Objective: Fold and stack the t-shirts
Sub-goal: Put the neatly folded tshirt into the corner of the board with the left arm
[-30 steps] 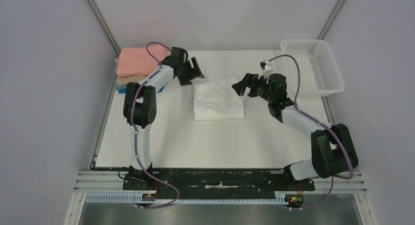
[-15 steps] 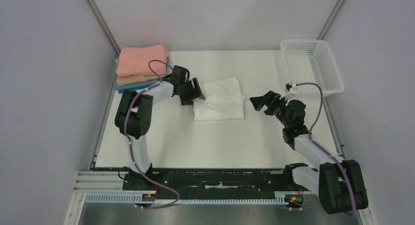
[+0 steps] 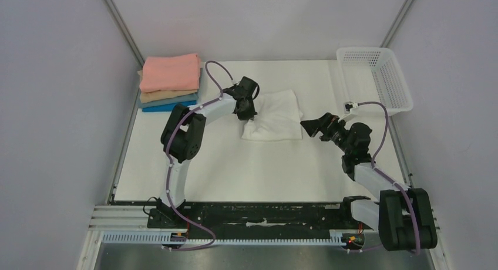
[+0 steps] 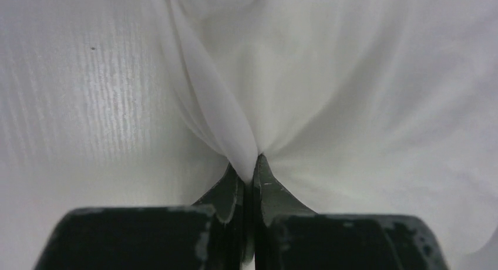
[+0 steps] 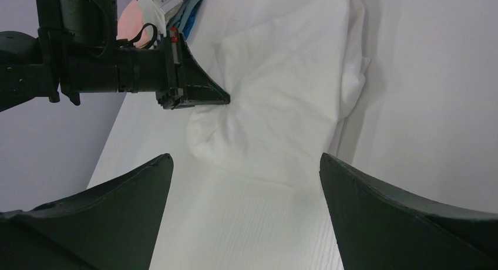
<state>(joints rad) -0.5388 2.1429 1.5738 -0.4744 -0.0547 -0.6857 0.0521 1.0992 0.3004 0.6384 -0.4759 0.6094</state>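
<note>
Your left hand (image 4: 251, 164) clamped on pinch of white t-shirt (image 3: 279, 114) right at its fingertips. Your right hand (image 3: 315, 125) spread apart, empty, just short of shirt's opposite edge: grip there, lift level. Target folded stack (image 3: 170, 82) to the left of left hand, far worktop (image 3: 235, 164) corner.

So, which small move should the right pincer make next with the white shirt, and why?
Probably ease the right pincer forward onto the right edge of the folded white cloth t-shirt and shut. The left pincer is shut on a bunched fold at its left side, while the right one is open, just short of the cloth; one grip alone may spoil the fold.
</note>
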